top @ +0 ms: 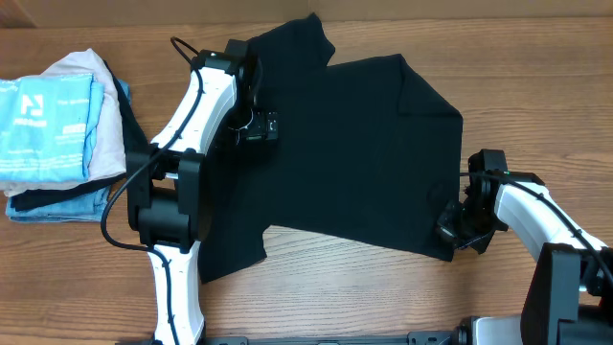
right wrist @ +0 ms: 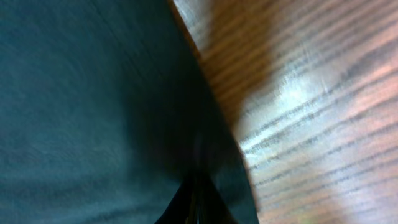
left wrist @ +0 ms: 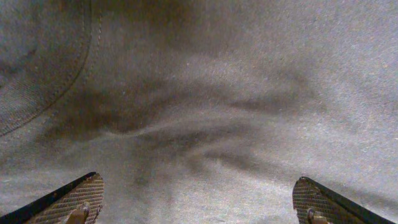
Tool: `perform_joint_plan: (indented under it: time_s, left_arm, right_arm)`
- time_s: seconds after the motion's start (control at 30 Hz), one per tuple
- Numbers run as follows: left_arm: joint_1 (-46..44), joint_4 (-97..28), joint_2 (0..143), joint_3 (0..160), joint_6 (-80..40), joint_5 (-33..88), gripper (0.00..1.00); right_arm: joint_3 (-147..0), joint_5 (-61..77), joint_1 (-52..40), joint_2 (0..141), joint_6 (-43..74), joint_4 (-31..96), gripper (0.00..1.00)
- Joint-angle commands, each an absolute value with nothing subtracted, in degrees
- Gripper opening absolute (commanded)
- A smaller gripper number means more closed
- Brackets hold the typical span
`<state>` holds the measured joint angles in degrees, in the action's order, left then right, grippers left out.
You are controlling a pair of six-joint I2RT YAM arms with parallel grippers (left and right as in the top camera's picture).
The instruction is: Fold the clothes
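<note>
A black T-shirt [top: 354,153] lies spread on the wooden table [top: 536,86], partly folded. My left gripper [top: 257,125] is open and presses close over the shirt's left part near the collar; the left wrist view shows its two fingertips [left wrist: 199,202] wide apart over wrinkled fabric [left wrist: 205,112] with a seam at the upper left. My right gripper [top: 456,225] is at the shirt's lower right corner. In the right wrist view its fingers [right wrist: 198,202] are closed together on the dark cloth edge [right wrist: 93,106] next to bare wood.
A stack of folded clothes [top: 57,129] in white, light blue and beige sits at the table's left edge. Bare wood lies along the front [top: 364,297] and far right. The arm bases stand at the front edge.
</note>
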<state>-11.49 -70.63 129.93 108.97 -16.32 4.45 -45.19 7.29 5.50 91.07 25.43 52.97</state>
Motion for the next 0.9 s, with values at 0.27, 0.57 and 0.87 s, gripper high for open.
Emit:
perform_joint_plan:
  time_s: [0.27, 0.57, 0.87]
  left_arm:
    - [-11.1, -71.0, 124.3, 120.1, -12.8, 5.7, 0.32]
    - [-11.7, -53.8, 128.7, 120.1, -12.9, 6.0, 0.04]
    - [-12.1, -44.6, 136.6, 120.1, -12.9, 5.3, 0.04]
  right_arm:
    - [-72.0, 13.5, 5.3, 90.6, 17.1, 55.9, 0.04]
    - [-72.0, 7.8, 5.3, 93.1, 16.4, 49.9, 1.00]
    - [-72.0, 7.6, 5.3, 93.4, 16.4, 49.7, 1.00]
